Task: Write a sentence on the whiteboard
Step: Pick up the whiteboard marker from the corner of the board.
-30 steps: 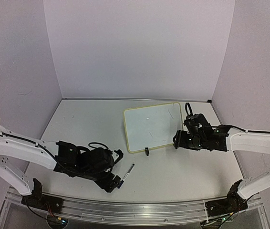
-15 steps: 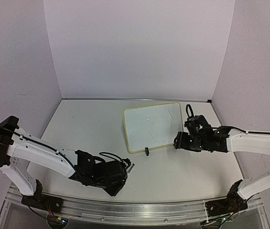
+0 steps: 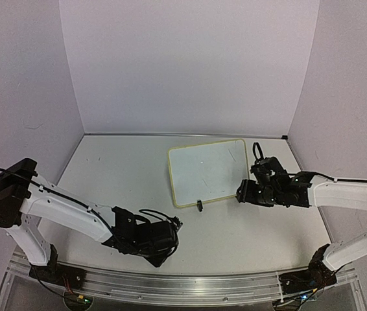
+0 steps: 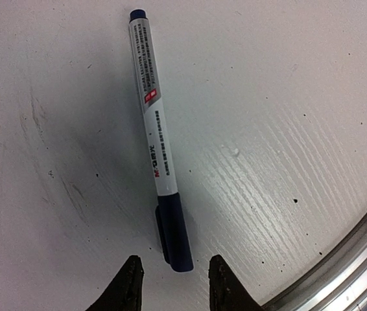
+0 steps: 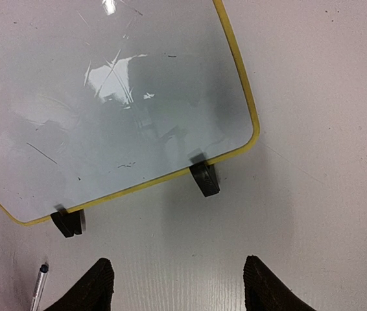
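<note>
The whiteboard lies flat right of the table's centre, white with a thin yellow rim and black clip feet. No sentence is in view; the board's face carries only faint smudges. A white marker pen with a dark blue cap lies on the table near the front. My left gripper hangs over it. Its jaws stand apart, the cap's end just between the tips, neither tip touching it. My right gripper is open and empty, just off the board's near right corner.
An aluminium rail runs along the table's front edge, close to the left gripper and the pen's cap end. Lilac walls close in the back and both sides. The pen's far tip shows left of the right gripper.
My left arm has slid right and down over the pen, and its jaws have narrowed around the cap end. The right arm and the whiteboard have stayed put.
</note>
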`<state>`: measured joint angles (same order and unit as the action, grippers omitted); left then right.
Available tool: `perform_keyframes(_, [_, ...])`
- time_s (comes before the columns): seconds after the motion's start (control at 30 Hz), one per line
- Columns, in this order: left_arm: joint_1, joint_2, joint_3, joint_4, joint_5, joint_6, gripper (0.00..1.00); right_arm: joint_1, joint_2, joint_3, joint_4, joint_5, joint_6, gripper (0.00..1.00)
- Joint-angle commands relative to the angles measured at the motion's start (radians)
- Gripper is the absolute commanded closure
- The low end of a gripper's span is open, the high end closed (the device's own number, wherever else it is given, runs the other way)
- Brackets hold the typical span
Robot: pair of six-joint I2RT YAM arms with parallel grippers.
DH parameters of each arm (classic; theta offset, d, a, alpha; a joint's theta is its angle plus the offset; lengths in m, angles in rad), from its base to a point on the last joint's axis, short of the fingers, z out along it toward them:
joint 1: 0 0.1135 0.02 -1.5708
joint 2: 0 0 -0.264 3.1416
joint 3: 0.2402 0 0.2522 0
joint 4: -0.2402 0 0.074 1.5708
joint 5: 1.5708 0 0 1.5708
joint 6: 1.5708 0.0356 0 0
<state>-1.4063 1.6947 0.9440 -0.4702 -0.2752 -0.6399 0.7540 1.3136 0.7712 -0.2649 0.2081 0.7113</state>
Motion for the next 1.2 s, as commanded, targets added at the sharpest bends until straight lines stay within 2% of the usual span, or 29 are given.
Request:
perform_keyframes(0.0, [-0.002, 0.021, 0.051, -0.007, -0.038, -0.027, 0.68, 0.0, -0.011, -0.008, -0.015, 0.011, 0.013, 0.35])
perform_keyframes(0.23, [-0.001, 0.051, 0.072, -0.03, -0.048, -0.036, 0.74, 0.001, -0.014, -0.009, -0.019, 0.02, 0.014, 0.35])
perform_keyframes(0.67, [-0.001, 0.089, 0.081, -0.042, -0.042, -0.061, 0.78, -0.001, -0.011, -0.012, -0.02, 0.022, 0.016, 0.35])
perform_keyframes(0.93, [-0.001, 0.102, 0.074, -0.051, -0.046, -0.075, 0.86, 0.0, -0.01, -0.013, -0.022, 0.019, 0.017, 0.35])
perform_keyframes(1.17, [-0.001, 0.108, 0.063, -0.039, -0.044, -0.079, 0.87, -0.001, -0.01, -0.01, -0.025, 0.018, 0.016, 0.35])
